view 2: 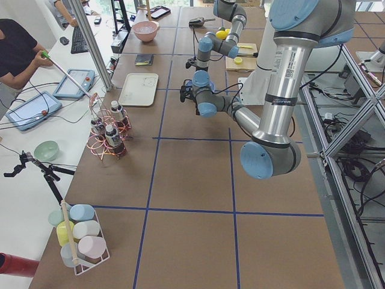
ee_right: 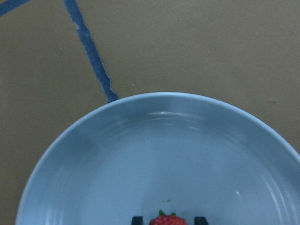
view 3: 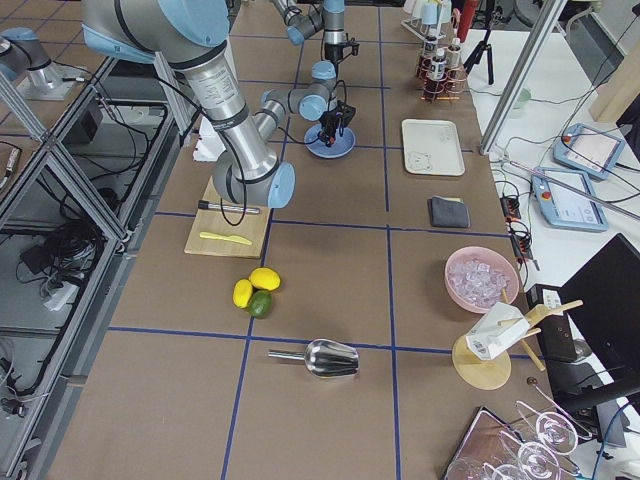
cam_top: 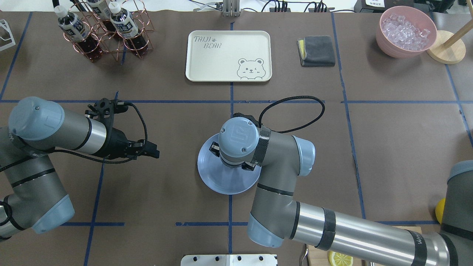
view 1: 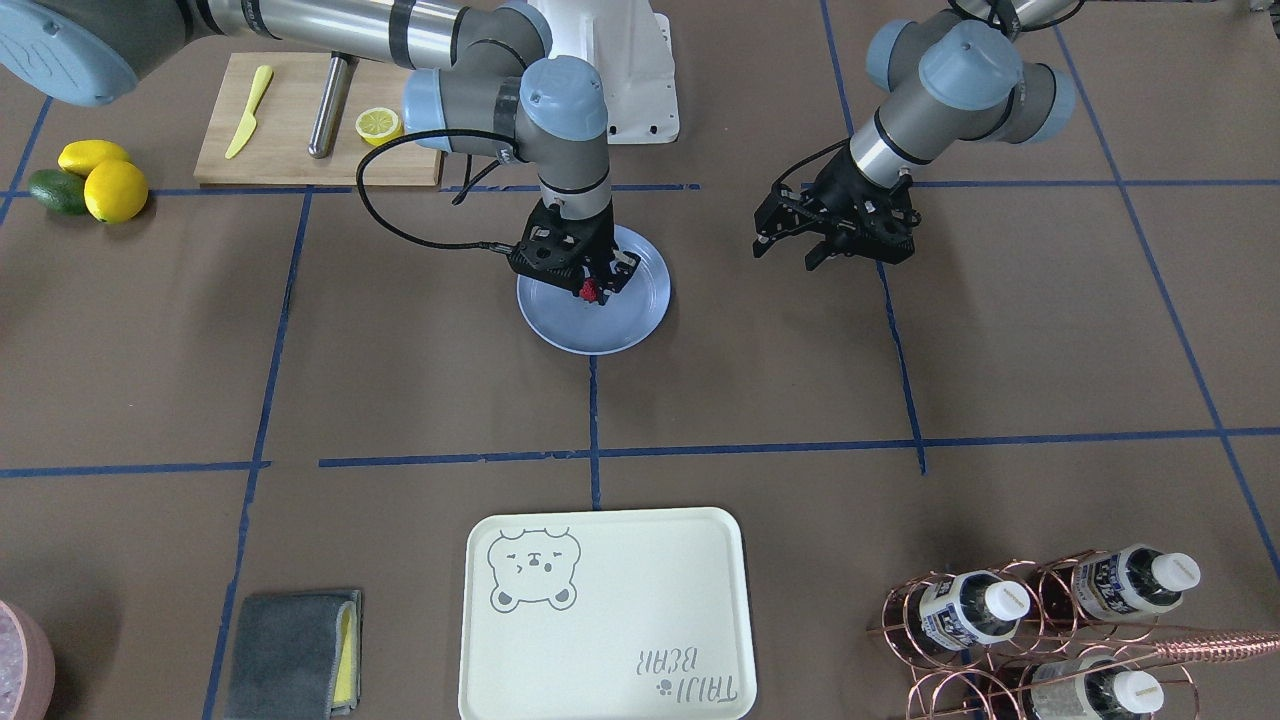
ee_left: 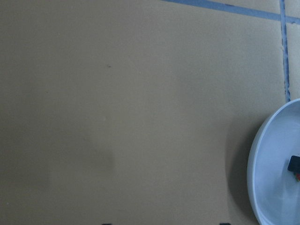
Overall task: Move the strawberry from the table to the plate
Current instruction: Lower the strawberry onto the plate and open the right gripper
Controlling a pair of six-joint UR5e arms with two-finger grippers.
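The pale blue plate (view 1: pixel 625 322) lies on the brown table (view 1: pixel 400 340) near the middle. My right gripper (view 1: pixel 592 290) points down over the plate's centre, its fingers on either side of the small red strawberry (view 1: pixel 590 291), just above the plate's floor. The right wrist view shows the strawberry's top (ee_right: pixel 168 220) between two black fingertips (ee_right: pixel 137 219) over the plate (ee_right: pixel 93 154). From overhead the right wrist hides the berry above the plate (cam_top: pixel 221 183). My left gripper (view 1: pixel 800 252) hangs open and empty beside the plate, apart from it.
A cutting board (view 1: pixel 290 150) with a yellow knife, steel rod and half lemon sits behind the plate. Lemons and an avocado (view 1: pixel 90 180) lie beyond it. The cream bear tray (view 1: pixel 605 615), grey cloth (view 1: pixel 295 650) and a copper bottle rack (view 1: pixel 1050 620) line the operators' edge.
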